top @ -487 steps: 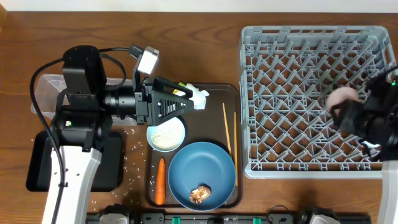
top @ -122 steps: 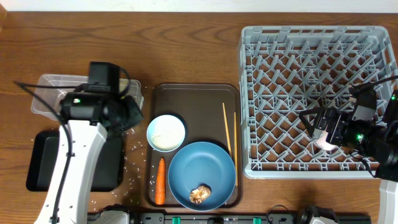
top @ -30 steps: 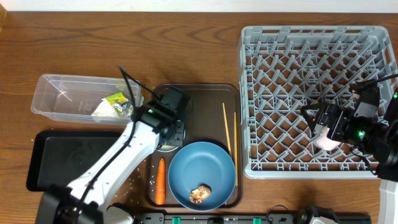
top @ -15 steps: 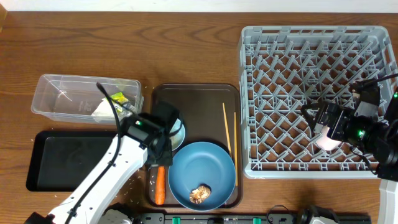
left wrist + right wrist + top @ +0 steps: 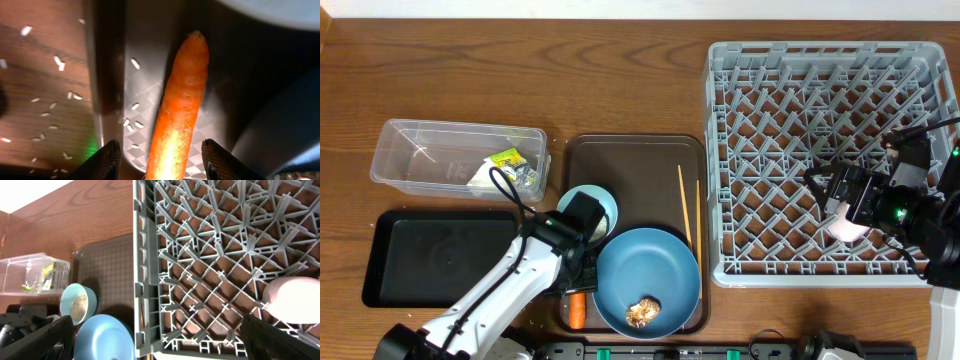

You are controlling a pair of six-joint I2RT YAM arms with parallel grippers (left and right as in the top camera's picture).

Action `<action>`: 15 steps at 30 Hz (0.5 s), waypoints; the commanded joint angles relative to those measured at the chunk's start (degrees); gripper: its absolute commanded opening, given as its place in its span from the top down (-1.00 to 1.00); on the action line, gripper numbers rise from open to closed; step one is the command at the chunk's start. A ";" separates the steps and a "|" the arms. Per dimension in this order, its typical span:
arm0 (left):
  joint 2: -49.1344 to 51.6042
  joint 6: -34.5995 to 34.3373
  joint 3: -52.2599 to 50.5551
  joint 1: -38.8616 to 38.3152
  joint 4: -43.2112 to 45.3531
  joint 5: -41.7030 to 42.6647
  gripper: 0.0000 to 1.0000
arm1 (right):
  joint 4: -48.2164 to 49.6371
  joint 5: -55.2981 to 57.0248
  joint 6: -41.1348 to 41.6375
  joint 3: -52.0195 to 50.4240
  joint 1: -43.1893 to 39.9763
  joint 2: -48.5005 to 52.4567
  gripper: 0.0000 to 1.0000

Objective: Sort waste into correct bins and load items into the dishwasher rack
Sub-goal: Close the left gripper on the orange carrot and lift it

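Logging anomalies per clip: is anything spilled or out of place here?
Yes: white rice grains lie scattered on the wooden table and on the brown tray beside the carrot. Nothing else stands out.

Little room is left beside the carrot [image 5: 177, 115]: it is shut in between the tray rim [image 5: 107, 75] and the blue plate [image 5: 280, 125], with the bowl [image 5: 270, 7] at its tip.

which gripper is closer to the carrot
Left. The left gripper sits over the carrot, fingers either side of it; the right gripper is far off over the dishwasher rack, by the pinkish-white cup.
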 commanded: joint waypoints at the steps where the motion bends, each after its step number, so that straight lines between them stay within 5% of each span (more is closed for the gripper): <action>1: -0.02 0.39 -0.74 0.24 0.44 1.86 -0.07 | -0.02 -0.39 0.68 0.42 0.48 0.07 -0.98; 15: 0.04 -4.26 -2.29 0.26 1.66 5.03 -0.05 | -0.13 -0.39 0.68 0.42 0.48 0.07 -0.99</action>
